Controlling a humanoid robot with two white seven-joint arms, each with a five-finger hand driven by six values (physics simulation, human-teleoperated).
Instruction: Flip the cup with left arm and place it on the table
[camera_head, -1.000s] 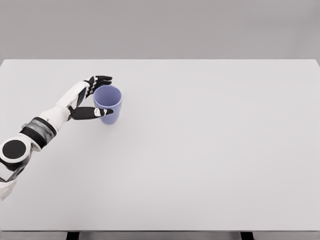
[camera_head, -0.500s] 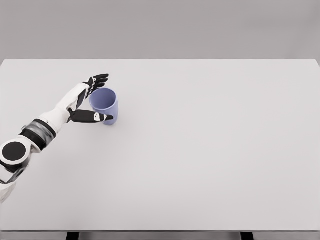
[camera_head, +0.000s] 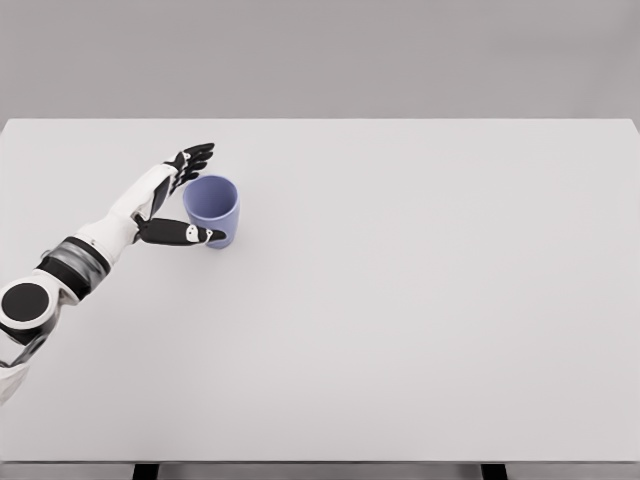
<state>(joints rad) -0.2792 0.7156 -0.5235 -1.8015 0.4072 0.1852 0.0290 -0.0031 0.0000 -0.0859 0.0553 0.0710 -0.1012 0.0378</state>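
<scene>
Single head view, set high at the near edge of the table (camera_head: 420, 330), looking down and forward across it toward the far edge and the grey wall behind. It sits far enough back to take in almost the full tabletop, side to side. No second view to overlap with.

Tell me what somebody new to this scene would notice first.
The eye goes to the blue cup standing mouth up on the left part of the wide white table. Next comes the left hand, reaching in from the lower left, its dark fingers spread behind the cup and thumb against its near side.
</scene>
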